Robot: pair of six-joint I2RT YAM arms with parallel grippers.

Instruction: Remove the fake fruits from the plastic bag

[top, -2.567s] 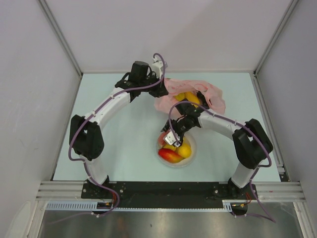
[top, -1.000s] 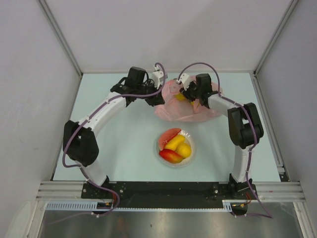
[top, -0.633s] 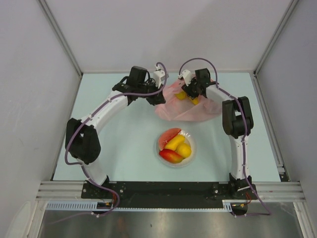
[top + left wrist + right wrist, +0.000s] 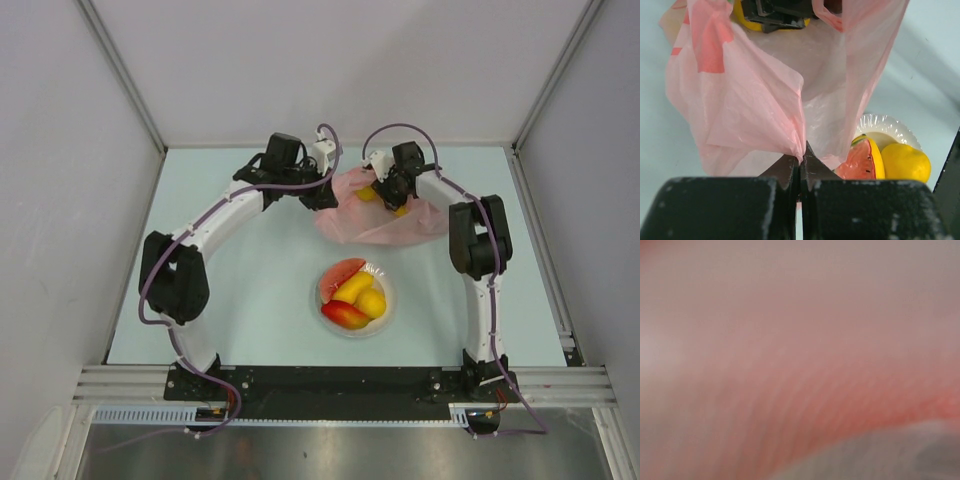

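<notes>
- Pink, thin and crinkly, the plastic bag (image 4: 380,222) lies at the far middle of the tabletop (image 4: 250,270), between the two arms' ends, with its mouth lifted on the left side.
- Yellow fruit (image 4: 399,208) shows through the open mouth, inside the bag; the film hides how many pieces lie in there.
- Left pincer (image 4: 800,164) is fully closed on a gathered fold of the bag's film, and the film hangs from that pinch in pleats, raised off the tabletop.
- Right pincer (image 4: 386,192) reaches down into the bag's mouth from the far side, right by the yellow fruit.
- From the left wrist view its black fingers sit against the yellow piece, but I cannot tell how wide they stand or whether they grip anything.
- Its own wrist view gives only a blur of pink film pressed close to the lens.
- White round plate (image 4: 386,283) stands on the tabletop nearer the arm bases, apart from the bag.
- On the plate lie a pinkish-red slice (image 4: 341,271), two yellow oval fruits (image 4: 353,288) and a red-orange mango (image 4: 344,316), packed touching one another.
</notes>
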